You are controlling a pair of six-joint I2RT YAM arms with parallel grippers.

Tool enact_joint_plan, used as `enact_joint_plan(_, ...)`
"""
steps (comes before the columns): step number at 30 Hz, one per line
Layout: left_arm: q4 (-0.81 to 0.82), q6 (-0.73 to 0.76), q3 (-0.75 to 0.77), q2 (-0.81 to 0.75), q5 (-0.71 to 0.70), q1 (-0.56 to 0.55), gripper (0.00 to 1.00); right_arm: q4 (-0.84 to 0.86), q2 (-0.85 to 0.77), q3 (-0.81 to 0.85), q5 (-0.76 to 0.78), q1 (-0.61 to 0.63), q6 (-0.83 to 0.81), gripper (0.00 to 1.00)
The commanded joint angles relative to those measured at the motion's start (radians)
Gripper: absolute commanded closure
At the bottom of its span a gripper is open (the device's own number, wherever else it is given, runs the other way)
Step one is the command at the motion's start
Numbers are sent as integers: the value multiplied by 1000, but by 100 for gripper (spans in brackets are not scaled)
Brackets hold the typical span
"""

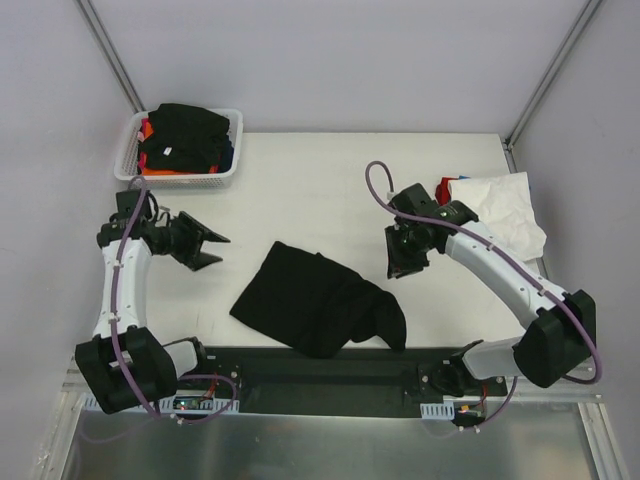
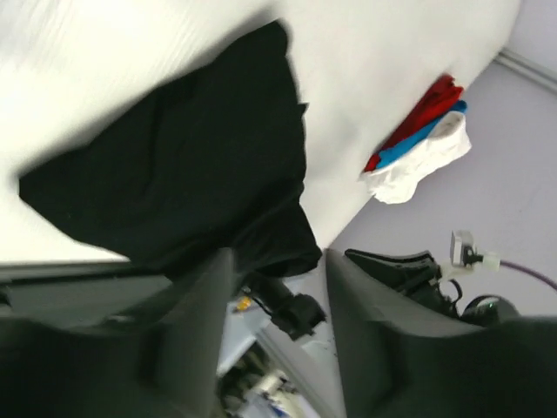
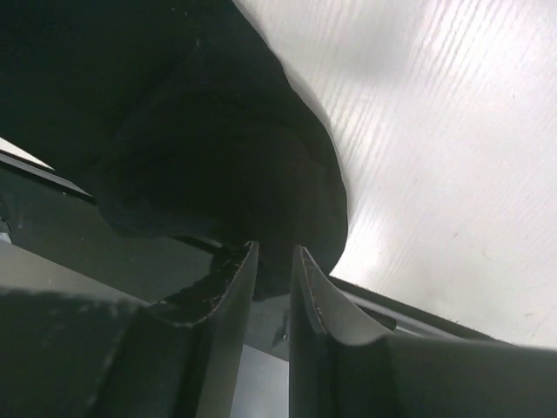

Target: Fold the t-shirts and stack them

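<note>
the left hand and right hand, both released and empty, flank one crumpled black t-shirt.

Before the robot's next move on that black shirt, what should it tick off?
1. Black t-shirt lying flat: not ok, bunched at its right end.
2. Jaws on the left arm empty: ok, spread open.
3. Jaws on the right arm empty: ok, a narrow gap with nothing between.
4. Shirt fully on the table: cannot tell, its near edge reaches the front edge.
5. Pile at right tidy: not ok, the white t-shirt on top looks rumpled.
</note>
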Motion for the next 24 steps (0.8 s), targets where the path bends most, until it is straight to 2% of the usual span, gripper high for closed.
enact_joint_plan(1, -60, 46, -129, -80, -86, -40, 11, -32, 57, 72, -22, 4, -45, 73)
enact_joint_plan(2, -60, 60, -144, -83, -106, -54, 1, -32, 77, 75, -27, 4, -51, 71)
enact_joint_plan(3, -58, 67, -155, -82, -113, -60, 1, -32, 85, 83, -37, 4, -56, 67)
enact_joint_plan(5, -58, 99, -166, -71, -151, -106, 1, -41, 106, 95, -57, 2, -62, 61)
enact_joint_plan(7, -58, 118, -172, -64, -170, -156, 1, -50, 122, 109, -64, 4, -62, 50)
enact_joint_plan(8, -58, 133, -172, -60, -176, -214, 3, -53, 122, 109, -67, 2, -59, 46)
enact_joint_plan(9, -63, 141, -175, -56, -178, -236, 11, -57, 117, 111, -67, 2, -60, 41)
enact_joint_plan(11, -81, 159, -187, -56, -176, -261, 30, -58, 105, 105, -65, 2, -51, 40)
enact_joint_plan(12, -86, 166, -192, -56, -179, -276, 32, -61, 99, 100, -61, 2, -47, 39)
enact_joint_plan(13, -97, 173, -198, -59, -195, -285, 32, -61, 86, 91, -54, 4, -38, 39)
enact_joint_plan(15, -132, 205, -200, -47, -237, -307, 22, -67, 77, 77, -50, -1, -28, 39)
enact_joint_plan(17, -167, 250, -189, 7, -305, -334, 18, -69, 51, 45, -48, 2, -19, 39)
enact_joint_plan(20, -207, 307, -154, 96, -391, -336, 18, -76, -4, -6, -47, 1, -14, 39)
enact_joint_plan(24, -212, 344, -85, 189, -417, -339, 19, -124, -90, -35, -25, 1, -13, 36)
